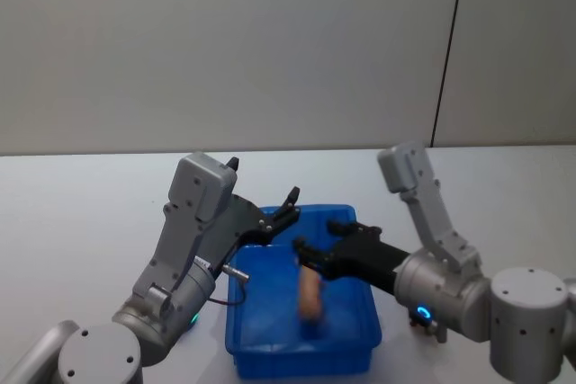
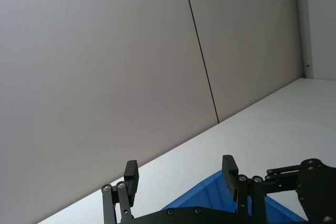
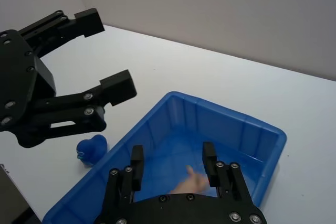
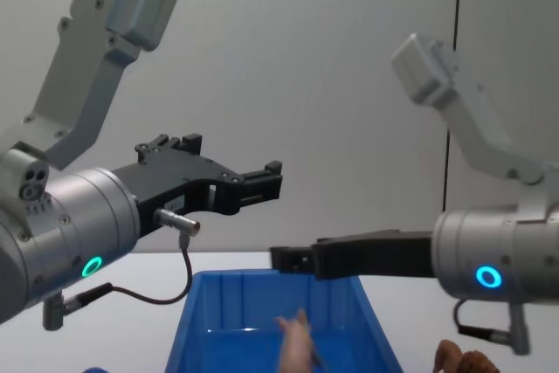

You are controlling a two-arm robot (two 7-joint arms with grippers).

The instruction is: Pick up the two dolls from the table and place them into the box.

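Note:
The blue box (image 1: 270, 359) stands on the white table (image 1: 81, 213) in front of me. A pale pink doll (image 1: 310, 296) shows inside the box (image 3: 231, 115), just below my right gripper (image 3: 173, 163), which is open and holds nothing. The pink doll (image 3: 191, 183) is free of the fingers. My left gripper (image 1: 286, 209) hovers over the box's far left rim, open and empty (image 2: 180, 171). A brown shaggy doll (image 4: 463, 359) lies on the table to the right of the box (image 4: 218, 312), under my right arm. Both grippers (image 4: 272, 179) (image 4: 284, 259) stay close together above the box.
A small blue object (image 3: 92, 149) sits on the table just outside the box's left wall, below my left gripper (image 3: 100, 56). A grey wall rises behind the table. Open tabletop stretches to the left and right of the box.

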